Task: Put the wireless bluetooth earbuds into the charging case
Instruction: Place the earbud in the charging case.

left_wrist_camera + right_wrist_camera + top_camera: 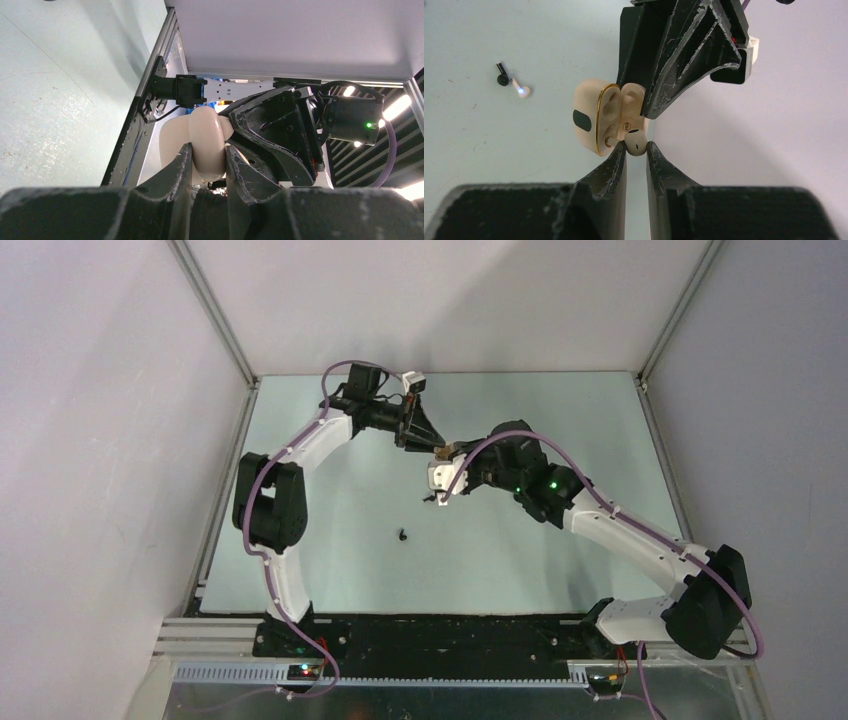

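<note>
Our right pincer (636, 150) grips a tiny cream-white earbud (636, 141). Just ahead, our left pincer (206, 151) clamps the gold-rimmed cream pebble-shaped case (589, 117), which is hinged open toward that earbud.

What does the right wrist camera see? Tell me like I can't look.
The right jaws pinch a cream earbud just beside the open cream charging case, which the left jaws hold from the top of the picture. Off to the left, on the pale table, a black earbud and a white earbud lie close together.
</note>
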Controlling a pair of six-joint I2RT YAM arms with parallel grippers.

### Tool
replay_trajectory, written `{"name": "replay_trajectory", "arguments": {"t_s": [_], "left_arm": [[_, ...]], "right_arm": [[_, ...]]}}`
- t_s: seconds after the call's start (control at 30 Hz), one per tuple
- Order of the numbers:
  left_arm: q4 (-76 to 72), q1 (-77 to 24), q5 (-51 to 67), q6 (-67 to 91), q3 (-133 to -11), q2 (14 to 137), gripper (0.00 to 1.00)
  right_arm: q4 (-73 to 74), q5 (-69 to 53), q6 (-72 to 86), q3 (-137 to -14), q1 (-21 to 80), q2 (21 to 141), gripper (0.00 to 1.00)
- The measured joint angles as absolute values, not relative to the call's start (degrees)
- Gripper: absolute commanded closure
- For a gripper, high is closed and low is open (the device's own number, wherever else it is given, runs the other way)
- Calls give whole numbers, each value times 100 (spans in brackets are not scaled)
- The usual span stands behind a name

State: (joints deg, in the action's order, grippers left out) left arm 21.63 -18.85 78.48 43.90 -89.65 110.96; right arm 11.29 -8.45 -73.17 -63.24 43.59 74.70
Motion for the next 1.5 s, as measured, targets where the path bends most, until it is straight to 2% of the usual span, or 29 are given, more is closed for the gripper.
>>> {"name": "replay_trajectory", "arguments": {"t_s": [0.53, 0.6, 0.63, 0.83, 0.93, 1.23, 1.5], "left_arm": [[1975, -1890, 7883, 4617, -8882, 11102, 100], [1955, -1890, 7883, 4659, -8882, 11102, 100], [1942, -1890, 7883, 4668, -8882, 11102, 100], [1892, -1890, 7889, 4759, -8882, 11120, 100], [1890, -1894, 7937, 4781, -8882, 11142, 100], [1804, -1911, 7999, 4823, -8879, 11148, 100], [1767, -1911, 8025, 4864, -8879, 11148, 100]], "right_arm": [[1166, -836, -7516, -6278, 4351, 7456, 100], [1164, -836, -7542, -6278, 4351, 7456, 96], [1164, -836, -7550, -6278, 4351, 7456, 91], [1203, -864, -7620, -6278, 4381, 7454, 82], [1258, -941, -7636, -6278, 4381, 7428, 71], [1503, -1197, -7526, -6274, 4377, 7314, 66], [1559, -1343, -7231, -6267, 4364, 7262, 47]]}}
